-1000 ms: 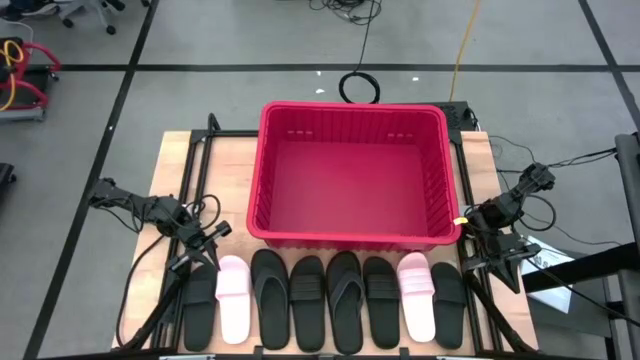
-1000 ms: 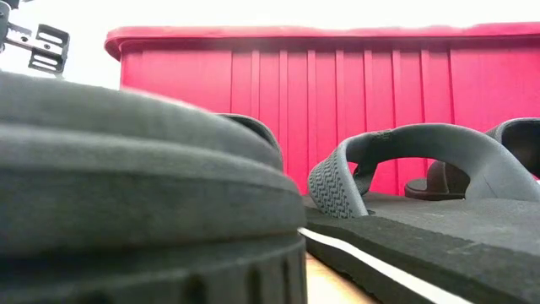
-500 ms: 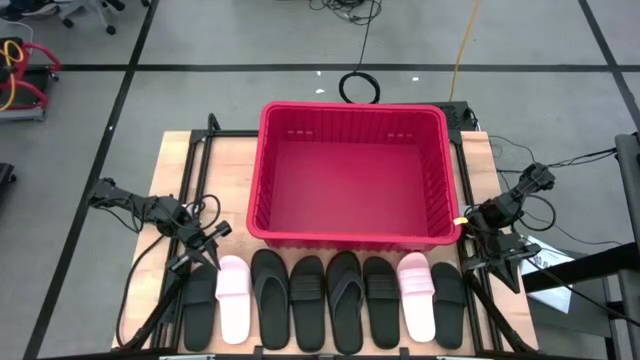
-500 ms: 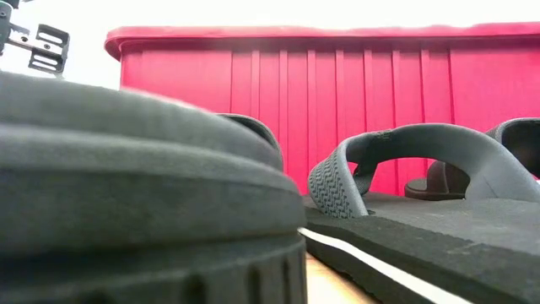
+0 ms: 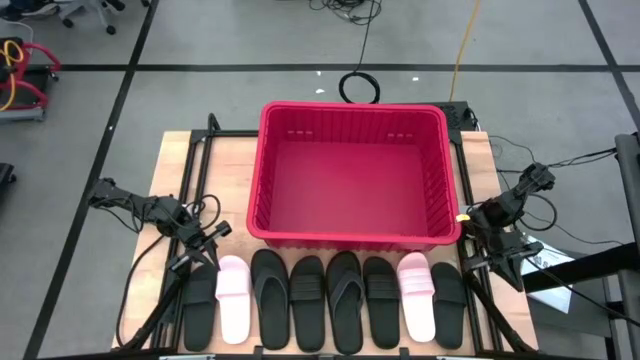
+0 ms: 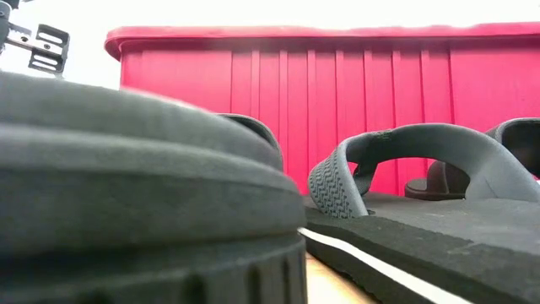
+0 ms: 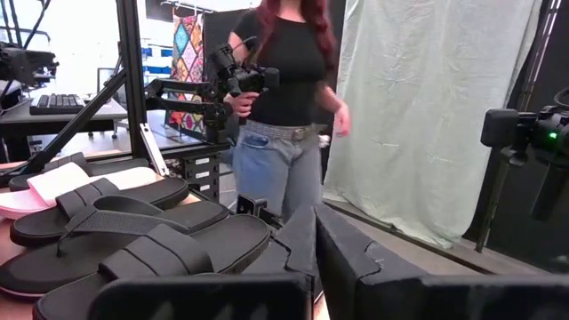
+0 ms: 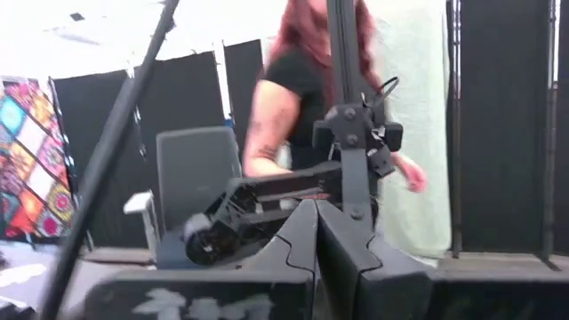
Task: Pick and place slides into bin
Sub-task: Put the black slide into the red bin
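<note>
Pale wood worktop (image 5: 225, 160), dark frame rails along both side edges. Red bin (image 5: 352, 177) sits on it between left tool (image 5: 205, 248) and right tool (image 5: 487, 240), toward far edge. Eight slides (image 5: 330, 298) lie on worktop in one row, side by side, along near edge, between both tools: six black, two pale pink. Row lies just beside bin's near wall. Bare wood shows beside bin, left-tool side.

The big red plastic bin (image 5: 352, 178) sits in the middle of the wooden table (image 5: 221, 165). Eight flat black and pink slides (image 5: 330, 299) lie side by side in a row on the table's near edge, just in front of the bin.
</note>
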